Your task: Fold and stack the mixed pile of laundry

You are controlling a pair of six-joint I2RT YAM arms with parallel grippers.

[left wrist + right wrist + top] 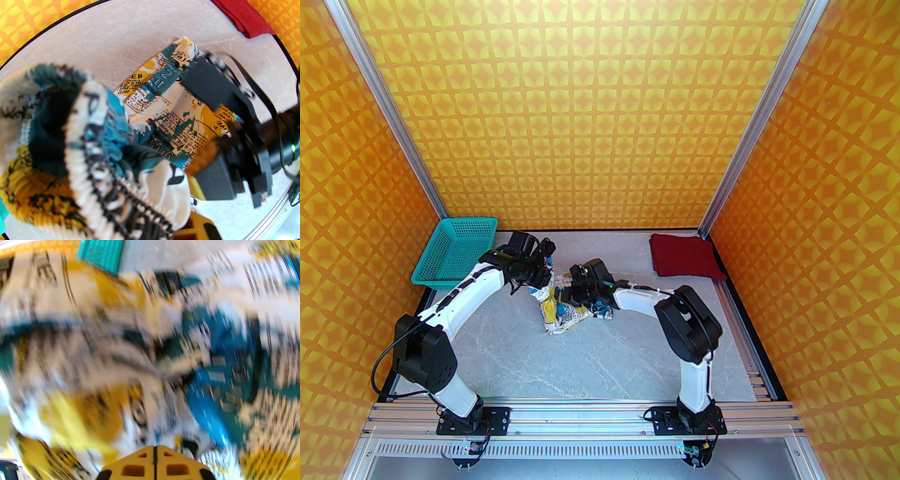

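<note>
The white printed shorts, with blue, yellow and black graphics, hang bunched between both grippers above the middle of the table, their lower end touching the surface. My left gripper (543, 280) is shut on their upper left part. In the left wrist view the elastic waistband (98, 168) bulges in front of the yellow fingers (199, 226). My right gripper (574, 293) is shut on the shorts' right side. Its yellow fingertips (145, 461) are pressed together against the blurred cloth (150, 352). The dark red T-shirt (686, 258) lies folded at the back right corner.
A teal perforated basket (454, 255) stands at the back left, just behind the left arm. Orange patterned walls close in the grey marble-look table (581, 365) on three sides. Bare tabletop lies in front of the hanging shorts.
</note>
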